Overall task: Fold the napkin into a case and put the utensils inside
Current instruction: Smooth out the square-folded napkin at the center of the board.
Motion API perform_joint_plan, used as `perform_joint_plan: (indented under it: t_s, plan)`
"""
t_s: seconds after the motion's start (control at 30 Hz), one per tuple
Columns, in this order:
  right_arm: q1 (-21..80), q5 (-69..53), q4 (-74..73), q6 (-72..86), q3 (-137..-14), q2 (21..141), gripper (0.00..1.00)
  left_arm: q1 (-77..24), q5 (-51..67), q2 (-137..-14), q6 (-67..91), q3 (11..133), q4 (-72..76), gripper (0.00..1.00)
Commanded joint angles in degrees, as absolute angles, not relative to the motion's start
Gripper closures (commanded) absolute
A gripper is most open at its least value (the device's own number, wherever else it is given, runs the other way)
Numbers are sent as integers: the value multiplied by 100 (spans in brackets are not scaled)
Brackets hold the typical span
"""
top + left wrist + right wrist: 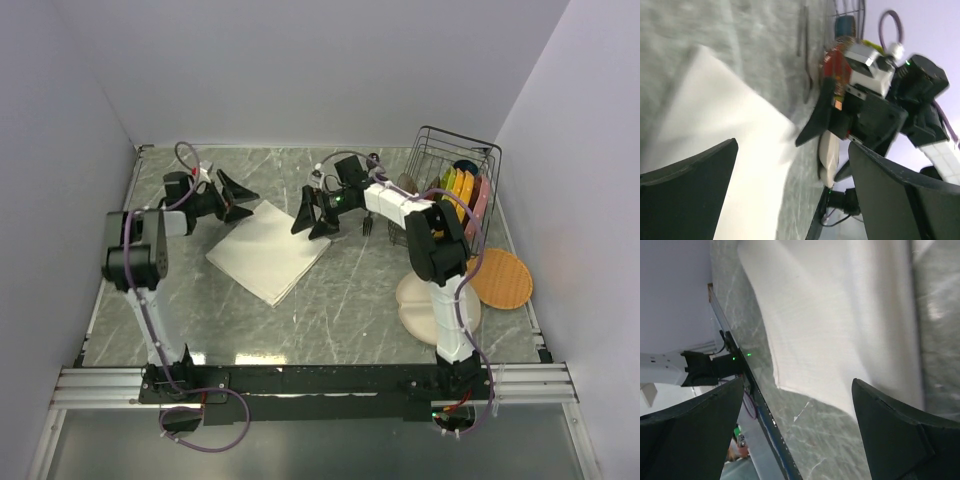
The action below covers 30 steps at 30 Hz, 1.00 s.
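Observation:
The cream-white napkin (pixel 268 252) lies flat on the marble table as a folded sheet, turned like a diamond. My left gripper (pixel 250 204) hovers open over its far left corner, nothing between the fingers (pixel 687 192). At the napkin's right corner, my right gripper (pixel 306 231) also stands open and empty, with the cloth (pixel 840 315) under it. A dark fork (pixel 367 226) lies just right of the napkin, partly under the right arm. The left wrist view shows two slender dark utensils (pixel 806 82) beyond the cloth (pixel 715 130).
A wire dish rack (pixel 455 170) with colourful plates stands at the back right. A round beige divided plate (pixel 412 297) lies by the right arm's base, an orange round plate (pixel 502 279) beside it. Walls close the table on three sides.

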State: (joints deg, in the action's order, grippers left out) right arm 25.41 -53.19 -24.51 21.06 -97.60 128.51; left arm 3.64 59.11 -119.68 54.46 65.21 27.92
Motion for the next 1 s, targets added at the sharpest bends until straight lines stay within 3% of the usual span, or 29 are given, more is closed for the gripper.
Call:
perform_joint_plan:
  t_s: [0.0, 0.17, 0.53, 0.63, 0.73, 0.97]
  plan:
    - [2935, -5370, -2252, 2030, -9686, 12121, 4, 334, 6223, -10399, 4615, 5855, 2295, 1]
    - [3006, -5309, -1907, 2443, -9553, 12602, 6, 395, 6196, -10449, 4588, 5028, 2443, 1]
    - [2619, -5203, -2733, 1644, -9809, 13518, 14, 1326, 6258, -11302, 3685, 4781, 1513, 7]
    - [2566, -5194, -3005, 1442, -9563, 13439, 24, 1590, 6301, -11382, 3394, 4790, 1135, 7]
    - [2558, -5238, -3436, 1117, -9422, 13211, 33, 1757, 6450, -11102, 2982, 4842, 670, 7]
    - [2601, -5642, -3490, 1230, -9650, 12227, 39, 1696, 6128, -9617, 636, 5721, -1702, 1]
